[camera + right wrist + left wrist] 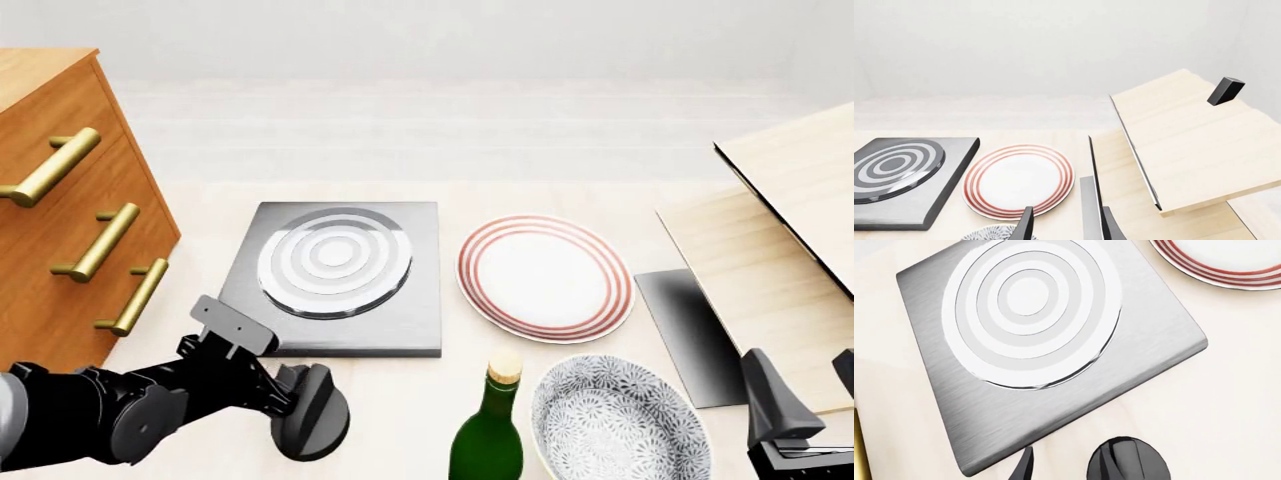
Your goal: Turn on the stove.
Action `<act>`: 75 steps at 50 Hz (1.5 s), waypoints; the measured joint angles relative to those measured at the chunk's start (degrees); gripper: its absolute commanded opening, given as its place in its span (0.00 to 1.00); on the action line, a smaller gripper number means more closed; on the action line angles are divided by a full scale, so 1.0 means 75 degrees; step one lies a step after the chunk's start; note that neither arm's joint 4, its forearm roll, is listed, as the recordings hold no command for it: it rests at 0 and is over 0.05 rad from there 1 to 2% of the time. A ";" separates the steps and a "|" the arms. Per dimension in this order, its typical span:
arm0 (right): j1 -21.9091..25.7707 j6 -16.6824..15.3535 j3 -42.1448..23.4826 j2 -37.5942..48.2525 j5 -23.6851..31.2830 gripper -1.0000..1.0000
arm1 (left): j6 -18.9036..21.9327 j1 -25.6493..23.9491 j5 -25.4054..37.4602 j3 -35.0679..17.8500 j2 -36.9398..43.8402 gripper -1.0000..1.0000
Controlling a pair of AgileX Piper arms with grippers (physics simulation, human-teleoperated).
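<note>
Front view: left gripper (304, 412), grip state indeterminate, sits over the knob (315, 425) just near-side of the stove (334, 280); the right arm is well apart.

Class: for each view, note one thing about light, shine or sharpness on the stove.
Left wrist view: stove shows brushed streaks, sharp, burner looks washed-out white. Front view: burner carries bright sheen; soft shadow under plate. Right wrist view: burner looks darker, everything crisp.

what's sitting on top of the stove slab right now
Only the round silver burner sits on the stove; no pot or pan on it. What lies under the burner or the slab is hidden.
</note>
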 measured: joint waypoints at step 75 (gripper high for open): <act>-0.0007 0.0012 0.0000 -0.0042 0.0034 1.00 | -0.0079 -0.0043 0.4894 -0.0750 -0.6453 1.00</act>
